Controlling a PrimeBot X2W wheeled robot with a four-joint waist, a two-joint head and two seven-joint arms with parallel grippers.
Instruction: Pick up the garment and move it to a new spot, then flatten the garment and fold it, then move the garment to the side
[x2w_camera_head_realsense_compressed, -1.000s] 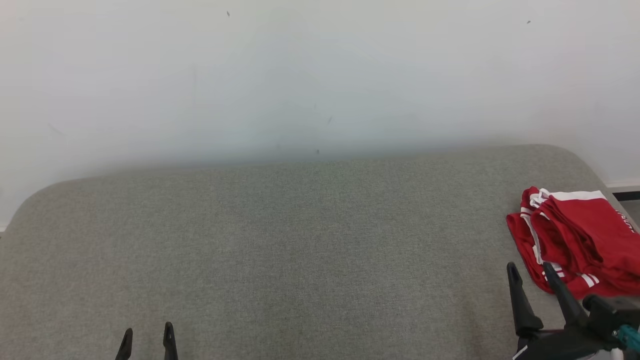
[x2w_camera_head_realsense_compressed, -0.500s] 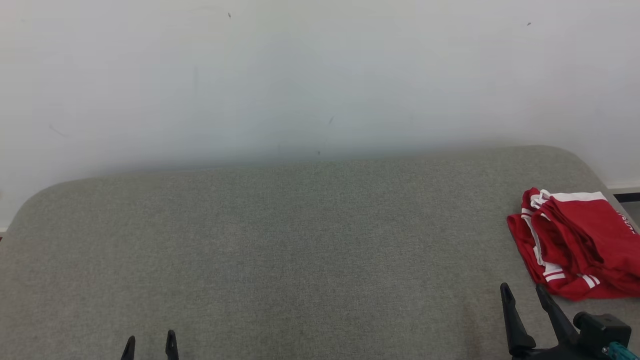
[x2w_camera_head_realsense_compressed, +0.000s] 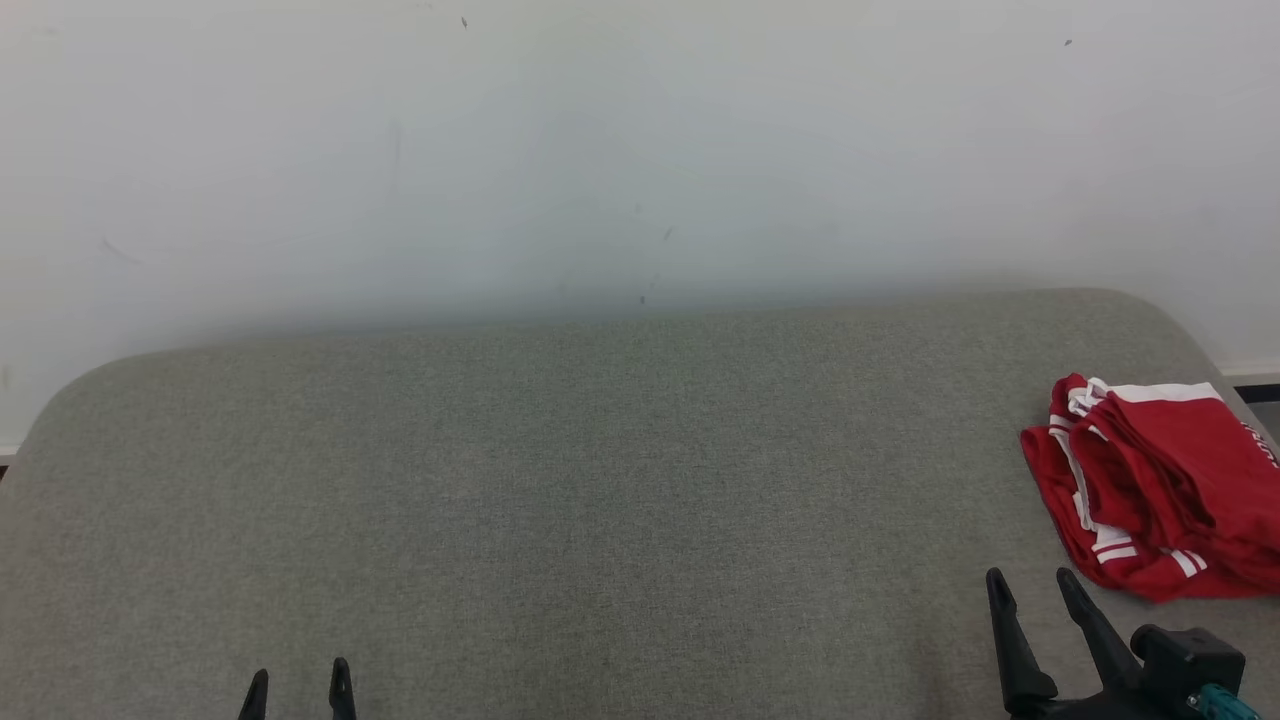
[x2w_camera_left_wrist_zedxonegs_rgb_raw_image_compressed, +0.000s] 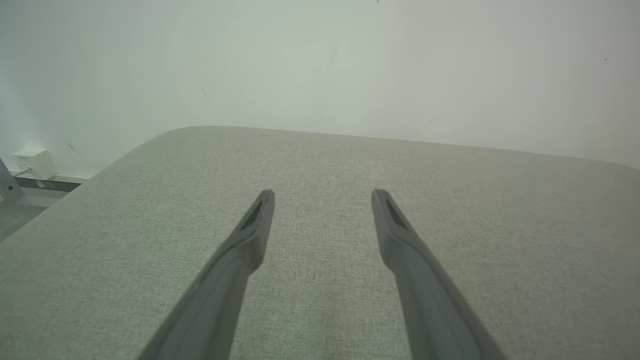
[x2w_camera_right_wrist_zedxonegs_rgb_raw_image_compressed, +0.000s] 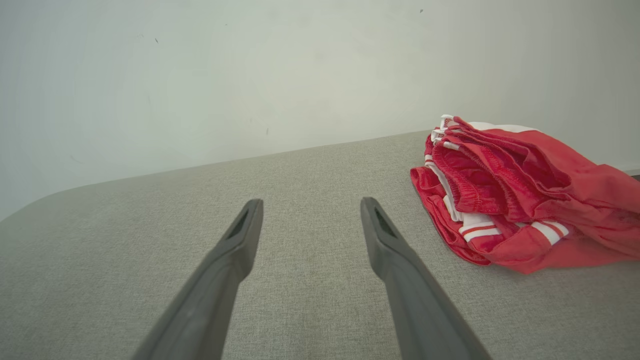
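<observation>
garment, red with white trim, is seen heaped in loose layers at the far right of the grey surface, against its right edge and partly cut off by the head view's border. whether it is neatly folded or merely bunched cannot be settled.

the right gripper is found at the near right, near the heap and just to its left, not touching it; its jaws are spread wide and nothing is held between them. the left gripper is seen low at the near left, well apart from the garment, likewise spread and empty.

the garment is judged light, soft and limp, of thin, rather slick sports cloth. sagging and unrolling are to be expected once it is lifted, and the layers may slide over one another. some drag from the woven surface is also likely if it is pulled rather than raised.

a hold is best taken where the cloth is thickest. the striped hem at the heap's near left corner is closest to the right gripper. the white band along the far edge is judged firmer. a pinch through one layer would let the rest fall open; a deeper pinch through all layers would keep the heap together.
</observation>
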